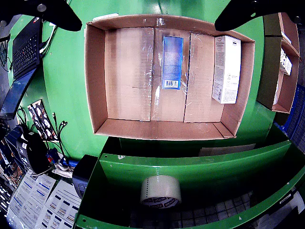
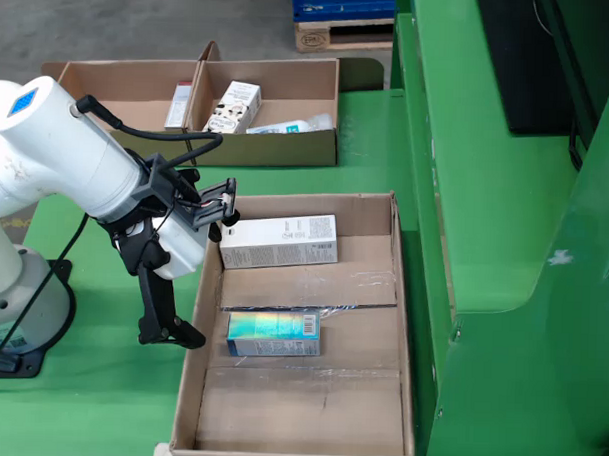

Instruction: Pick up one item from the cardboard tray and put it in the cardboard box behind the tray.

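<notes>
A shallow cardboard tray (image 1: pixel 97 86) lies on the green table and holds two items. A blue box (image 1: pixel 172 62) lies near its middle and a long white box (image 1: pixel 226 69) by its right wall. In the side view the blue box (image 2: pixel 274 333) is nearer the camera and the white box (image 2: pixel 279 241) is farther back in the tray (image 2: pixel 401 321). My gripper (image 2: pixel 208 275) hovers over the tray's left edge, open wide and empty. In the wrist view its dark fingers (image 1: pixel 47 14) frame the top corners. The divided cardboard box (image 2: pixel 139 92) stands behind the tray.
The divided box holds several small cartons (image 2: pixel 234 105) and a tube (image 2: pixel 288 126); it shows at the wrist view's right edge (image 1: pixel 279 71). A tall green machine frame (image 2: pixel 504 245) borders the tray. A tape roll (image 1: pixel 160 191) lies below it. A keyboard (image 1: pixel 26 50) sits at left.
</notes>
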